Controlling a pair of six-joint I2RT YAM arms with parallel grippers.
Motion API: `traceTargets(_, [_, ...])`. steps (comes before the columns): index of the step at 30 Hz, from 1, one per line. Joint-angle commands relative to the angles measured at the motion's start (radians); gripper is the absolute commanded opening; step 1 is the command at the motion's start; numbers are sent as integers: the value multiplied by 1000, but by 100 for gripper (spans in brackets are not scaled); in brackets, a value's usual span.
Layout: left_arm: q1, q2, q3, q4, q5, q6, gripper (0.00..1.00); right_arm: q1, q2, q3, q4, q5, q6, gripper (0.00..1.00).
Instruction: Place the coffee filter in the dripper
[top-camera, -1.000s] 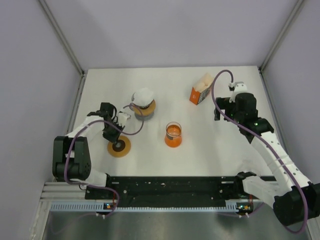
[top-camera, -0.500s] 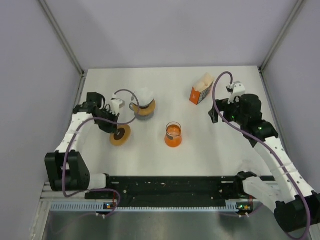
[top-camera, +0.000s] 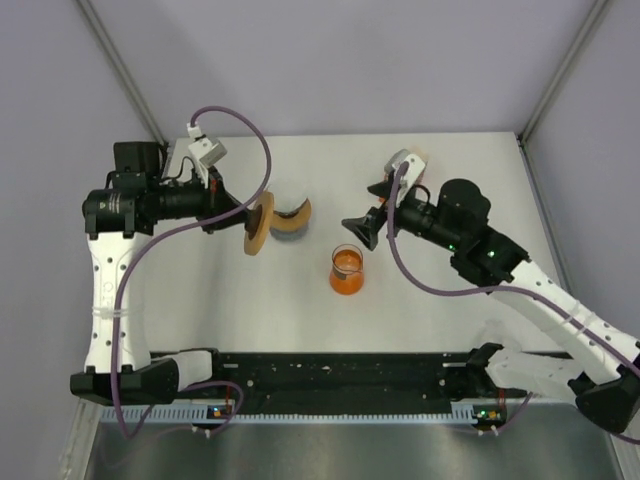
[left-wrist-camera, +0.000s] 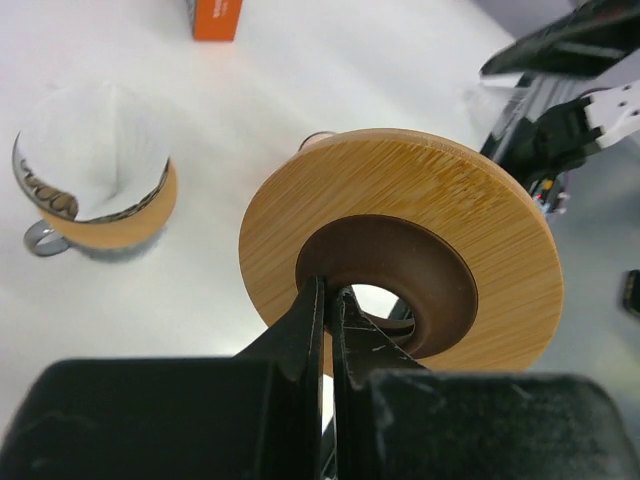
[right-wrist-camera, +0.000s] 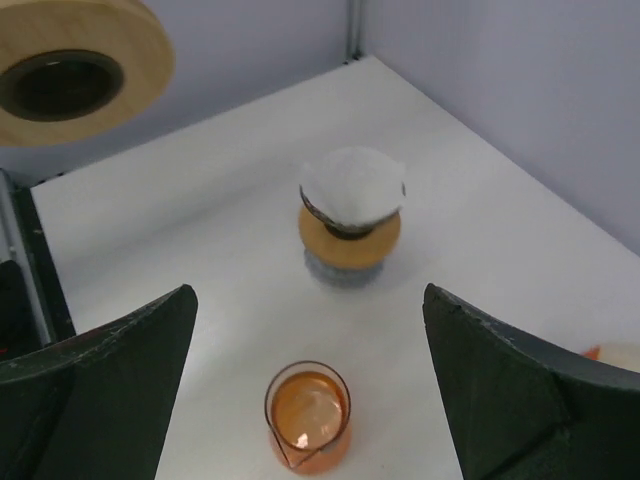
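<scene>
- Pale walls (top-camera: 350, 60) close in a white table (top-camera: 430, 310).
- The left arm (top-camera: 100, 280) stands tall, its forearm level over the table's left side.
- The right arm (top-camera: 540, 290) reaches in toward the centre.
- The right gripper (top-camera: 370, 208) is spread wide and holds nothing, raised near an orange beaker (top-camera: 346, 268).
- The left gripper (left-wrist-camera: 327, 305) is pinched tight on the inner rim of a wooden ring (left-wrist-camera: 400, 200), held off the surface.
- The dripper (right-wrist-camera: 350, 238) stands on the table left of centre.
- The coffee filter (right-wrist-camera: 352, 185) sits in it.

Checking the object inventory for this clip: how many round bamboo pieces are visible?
2. One flat bamboo ring with a brown centre is held in the left gripper; the other is the bamboo collar under the white paper filter. None appears hidden.
</scene>
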Motion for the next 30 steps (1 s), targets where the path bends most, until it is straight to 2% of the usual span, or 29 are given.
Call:
traceTargets(1, [-10, -5, 75, -1, 164, -137, 0, 99, 66, 43, 359, -171, -49, 95])
traceTargets(6, [-20, -23, 98, -1, 254, -164, 0, 188, 202, 110, 521, -269, -129, 96])
traceTargets(8, [-23, -28, 107, 2, 250, -172, 0, 205, 253, 144, 560, -302, -127, 96])
traceTargets(22, [-30, -20, 67, 57, 256, -230, 0, 233, 425, 296, 593, -389, -91, 95])
traceTargets(27, [-32, -22, 27, 74, 287, -238, 0, 234, 457, 319, 594, -377, -78, 88])
traceTargets(30, [-33, -25, 4, 95, 287, -253, 0, 234, 483, 348, 579, -371, -72, 79])
